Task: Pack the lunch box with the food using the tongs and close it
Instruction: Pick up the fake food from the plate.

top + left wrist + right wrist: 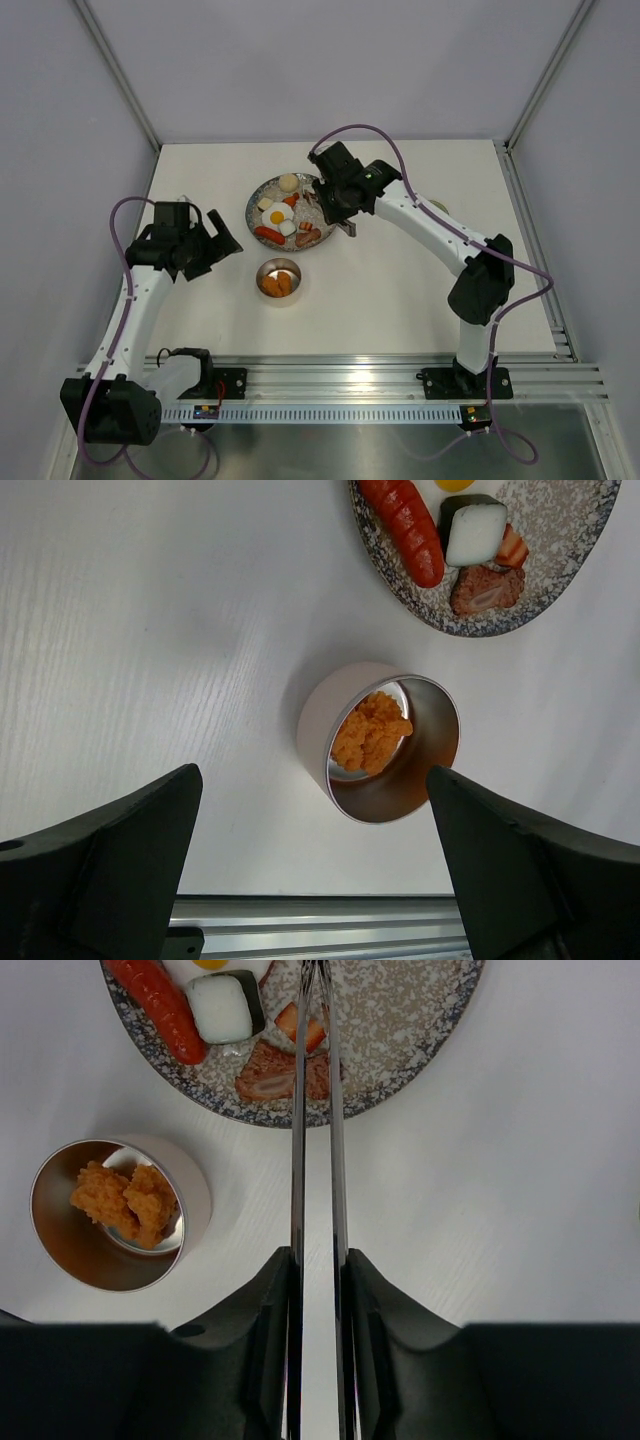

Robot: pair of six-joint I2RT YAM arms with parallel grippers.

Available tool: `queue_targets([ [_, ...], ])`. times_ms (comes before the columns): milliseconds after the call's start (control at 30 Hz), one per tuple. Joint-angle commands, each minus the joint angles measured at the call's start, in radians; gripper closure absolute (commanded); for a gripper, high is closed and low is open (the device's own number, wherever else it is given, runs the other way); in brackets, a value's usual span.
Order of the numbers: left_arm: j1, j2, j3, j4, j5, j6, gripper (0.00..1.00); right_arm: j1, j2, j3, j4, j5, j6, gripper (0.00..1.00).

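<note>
Plate (400, 1050) sits on the white surface (500, 1210). Lunch box (195, 1195) stands just beside its rim, open, with 2 orange bits (125, 1200) inside. Left hand (218, 248) is spread wide and empty. Right hand (318, 1270) pinches the tongs (315, 1140) across both arms, nearly together, tips over the plate. I judge the tongs stiff, springy and slick. The sausage (160, 1005) looks light and prone to roll, so I would grip it mid-length. No writing is readable.
</note>
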Motion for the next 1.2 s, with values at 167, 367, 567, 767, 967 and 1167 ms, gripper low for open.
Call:
queue_targets([
  [167, 0.006, 0.058, 0.066, 0.066, 0.04, 0.001, 0.01, -0.049, 0.096, 0.135, -0.008, -0.164, -0.035, 0.62],
  [367, 0.005, 0.081, 0.083, 0.074, 0.044, -0.008, 0.01, -0.128, 0.156, 0.18, 0.029, -0.333, -0.024, 0.58],
  [567, 0.005, 0.101, 0.111, 0.059, 0.04, -0.001, 0.01, -0.174, 0.178, 0.134, 0.093, -0.448, -0.009, 0.5],
  [767, 0.006, 0.085, 0.118, 0.037, 0.018, 0.013, 0.01, -0.179, 0.211, 0.128, 0.127, -0.501, -0.004, 0.51],
  [967, 0.006, 0.081, 0.12, 0.023, 0.01, 0.016, 0.01, -0.179, 0.247, 0.125, 0.142, -0.529, 0.005, 0.49],
  [1167, 0.006, 0.076, 0.115, 0.023, 0.012, 0.013, 0.01, -0.181, 0.265, 0.105, 0.151, -0.515, 0.0, 0.46],
])
